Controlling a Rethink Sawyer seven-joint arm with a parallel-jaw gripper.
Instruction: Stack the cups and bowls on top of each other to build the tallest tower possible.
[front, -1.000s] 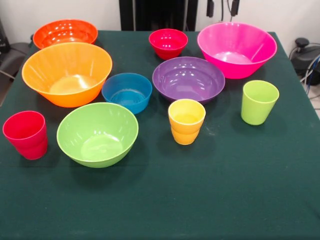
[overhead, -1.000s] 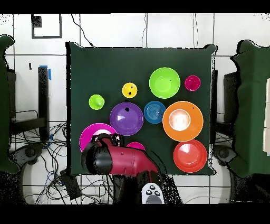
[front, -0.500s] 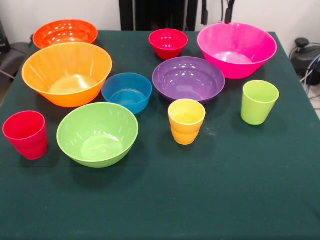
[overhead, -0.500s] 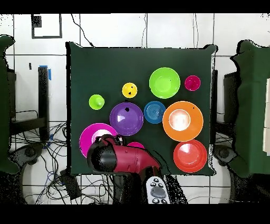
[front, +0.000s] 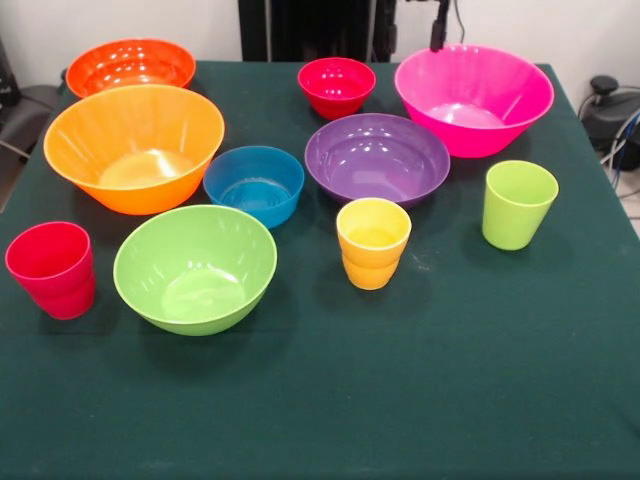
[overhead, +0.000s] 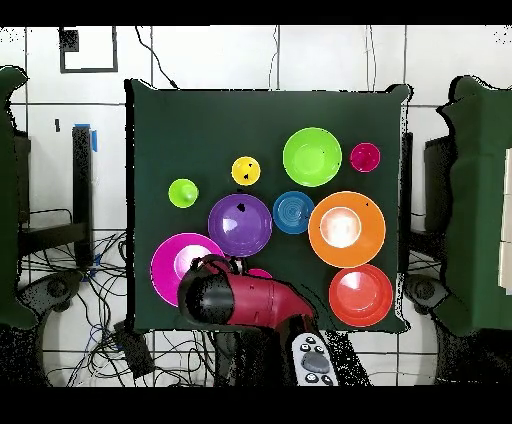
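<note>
- Stacking has not begun, by the look of it: every piece sits alone on the desk (front: 480, 380), none nested in another, so no tower exists yet.
- Purple bowl (front: 377, 158) lies at centre of the front view, with the pink bowl (front: 474, 97) at upper right, the small red bowl (front: 337, 86) at top centre and the blue bowl (front: 254, 184) just left of centre.
- Light orange bowl (front: 134, 146) and red-orange bowl (front: 130, 66) fill the upper left; the lime green bowl (front: 195, 267) sits lower left.
- Cups stand apart along the lower half of the spread: red cup (front: 52, 269) at far left, yellow cup (front: 373, 242) at centre, lime green cup (front: 519, 203) at right.
- Arm (overhead: 245, 300) hangs over the bottom edge of the desk in the overhead view, between the pink and red-orange bowls.
- End effector (front: 437, 36) shows only as two dark fingers at the top edge of the front view, just above the pink bowl's far rim; it is wide open, and it appears to hold and touch nothing.
- Next move, I judge, calls for descending onto a first bowl's rim to grasp it and carry it into a wide base bowl.
</note>
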